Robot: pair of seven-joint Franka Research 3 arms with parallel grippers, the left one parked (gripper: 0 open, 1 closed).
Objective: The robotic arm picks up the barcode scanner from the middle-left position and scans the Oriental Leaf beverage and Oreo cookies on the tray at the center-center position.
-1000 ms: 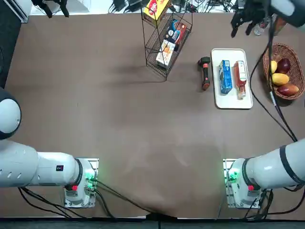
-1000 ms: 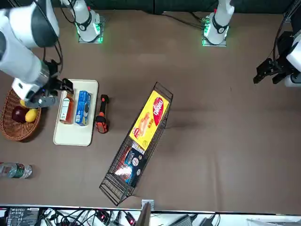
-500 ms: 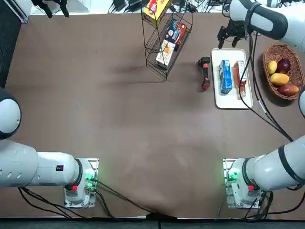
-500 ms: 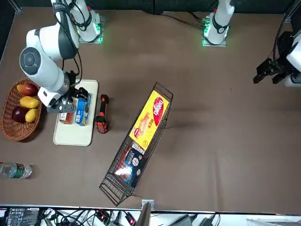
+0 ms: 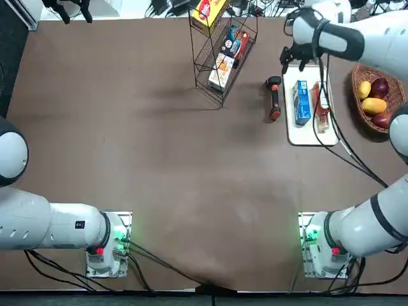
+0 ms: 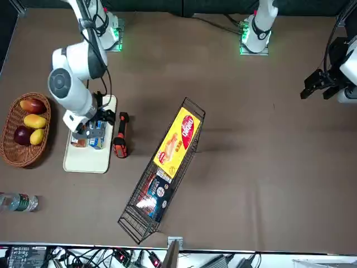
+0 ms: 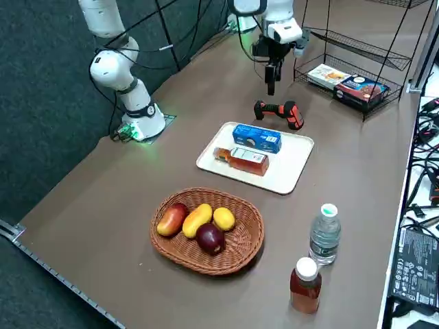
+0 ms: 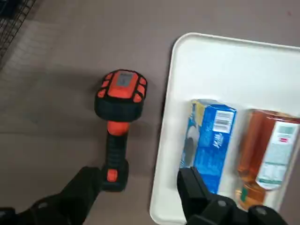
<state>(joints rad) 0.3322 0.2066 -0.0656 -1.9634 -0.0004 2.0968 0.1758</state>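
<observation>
We see the right gripper (image 8: 140, 187) hanging above the table w/ its 2 black fingers (image 8: 192, 187) spread apart, holding nothing. It sits over the tray's far corner, straddling the gap btwn the barcode scanner (image 8: 118, 117) and the tray (image 8: 220, 61).

Vs. 0.5 s ago, the gripper (image 5: 299, 56) has shifted left in the top view, from the tray's far edge toward the scanner side; 1 s ago it was nearer the fruit basket (image 5: 396, 95). In the front view the white robotic arm (image 6: 70, 89) has swung inward and now covers part of the tray.

The barcode scanner (image 5: 274, 97) lies flat on the brown table (image 5: 127, 159), just beside the tray's left edge, not touching it, orange-topped head at the far end. It hasn't moved.

On the tray (image 5: 309, 137), the Oreo cookies (image 5: 301, 102) and the Oriental Leaf beverage (image 5: 320, 107) lie side by side, lengthwise, Oreo nearer the scanner. Both unchanged.

Further out: a tilted wire rack (image 5: 223, 51) w/ snack boxes to the scanner's left, and 2 upright bottles (image 7: 315, 260) to the right of the basket in the right side view.
</observation>
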